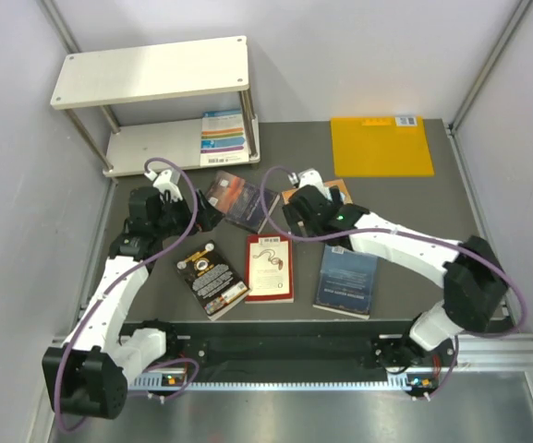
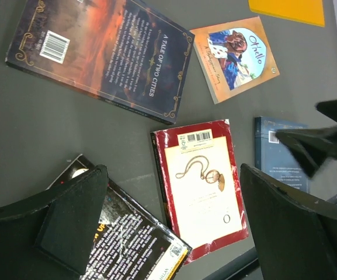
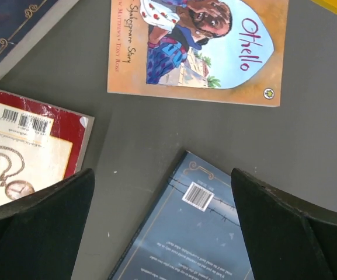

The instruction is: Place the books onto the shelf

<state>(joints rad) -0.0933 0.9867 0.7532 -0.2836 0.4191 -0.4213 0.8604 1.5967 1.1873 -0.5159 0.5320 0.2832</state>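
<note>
Arms are bending forward low over the table [image 1: 414, 198], and we are holding the left gripper [image 1: 203, 216] and right gripper [image 1: 294, 209] spread wide, gripping nothing. The red-and-white book [image 1: 269, 268] is lying flat near the left, the dark blue book [image 1: 347, 280] near the right, the shelf [image 1: 151, 69] well apart.

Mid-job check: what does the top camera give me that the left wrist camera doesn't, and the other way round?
Only the top view: the shelf, with a striped book lying on its lower board. Only the left wrist view: readable titles, A Tale of Two Cities on the dark reddish book and Othello on the orange-brown book. Both: those two, the red-and-white book, the black book and the dark blue book, all flat on the table, plus the orange-yellow sheet.
</note>
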